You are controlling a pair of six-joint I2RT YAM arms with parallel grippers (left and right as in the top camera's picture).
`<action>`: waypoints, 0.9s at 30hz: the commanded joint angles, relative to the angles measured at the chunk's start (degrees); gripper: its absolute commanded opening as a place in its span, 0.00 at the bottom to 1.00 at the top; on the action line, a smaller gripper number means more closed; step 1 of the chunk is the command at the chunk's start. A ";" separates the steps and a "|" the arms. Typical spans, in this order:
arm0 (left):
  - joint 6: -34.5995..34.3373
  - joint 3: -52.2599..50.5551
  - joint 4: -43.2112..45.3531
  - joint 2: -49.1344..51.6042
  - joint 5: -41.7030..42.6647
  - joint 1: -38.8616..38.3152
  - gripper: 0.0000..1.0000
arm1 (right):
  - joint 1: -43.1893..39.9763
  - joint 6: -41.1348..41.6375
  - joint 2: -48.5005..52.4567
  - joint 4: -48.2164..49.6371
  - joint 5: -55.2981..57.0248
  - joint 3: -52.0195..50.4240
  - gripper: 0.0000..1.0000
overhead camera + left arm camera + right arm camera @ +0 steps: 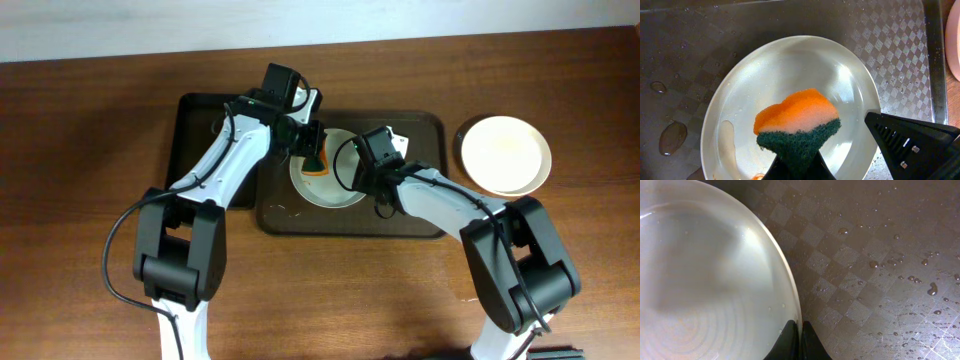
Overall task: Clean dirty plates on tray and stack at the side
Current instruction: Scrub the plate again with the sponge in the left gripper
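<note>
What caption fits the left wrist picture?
Left gripper holds an orange-and-green sponge over a wet white plate on the dark tray.

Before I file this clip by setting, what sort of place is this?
Probably a robotics lab bench staged for dishwashing, not a kitchen: a wooden table, a wet brown tray, and a sponge over a plate.

This looks like a robotics lab bench set up as a dishwashing station, not a home kitchen. The left arm (215,165) and right arm (450,200), both white and black, rise from 6 o'clock on a brown wooden table (80,150), and a black cable (112,250) loops at 8 o'clock. The kitchenware is a wet brown tray (430,125) at centre holding a white plate (330,192) and a sponge (795,117), with a second plate (505,153) at 3 o'clock. A pale wall strip (320,25) runs along 12 o'clock.
</note>
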 commanded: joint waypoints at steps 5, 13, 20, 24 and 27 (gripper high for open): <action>-5.29 0.61 1.99 7.23 4.83 -1.09 0.00 | -1.92 -0.76 1.60 -0.68 -1.77 -0.57 0.04; -7.87 0.59 -1.03 10.64 -10.62 -3.06 0.00 | -1.92 -0.81 1.60 -0.90 -1.75 -0.57 0.04; -7.34 2.73 -4.85 10.23 -34.67 -3.06 0.00 | -1.92 -0.81 1.60 -0.92 -1.73 -0.55 0.04; -1.95 6.88 -4.26 10.23 -45.20 -3.93 0.00 | -1.92 -0.81 1.60 -0.90 -1.70 -0.57 0.04; -2.01 11.45 -4.79 10.23 -46.03 -4.50 0.00 | -1.92 -0.81 1.60 -0.90 -1.70 -0.57 0.04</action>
